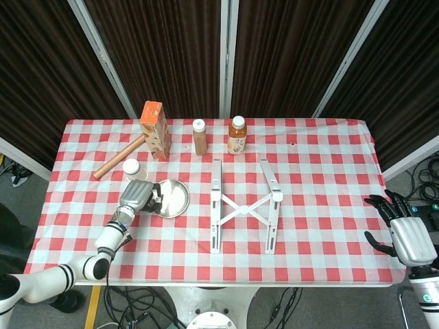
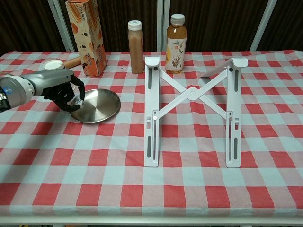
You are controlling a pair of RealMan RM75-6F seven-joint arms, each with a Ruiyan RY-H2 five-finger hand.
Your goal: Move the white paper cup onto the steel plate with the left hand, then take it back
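The white paper cup (image 1: 130,166) stands upside down on the checked cloth, left of the steel plate (image 1: 177,199). In the chest view mainly the cup's base (image 2: 53,63) shows behind my left hand (image 2: 57,85). My left hand (image 1: 139,195) hovers just in front of the cup, over the left rim of the steel plate (image 2: 102,106). Its fingers are curled in and hold a small white die. My right hand (image 1: 406,236) hangs off the table's right edge with its fingers spread and nothing in them.
An orange carton (image 1: 156,129), a wooden rolling pin (image 1: 116,161), a brown bottle (image 1: 199,137) and a tea bottle (image 1: 237,135) stand along the back. A white folding stand (image 1: 243,205) lies right of the plate.
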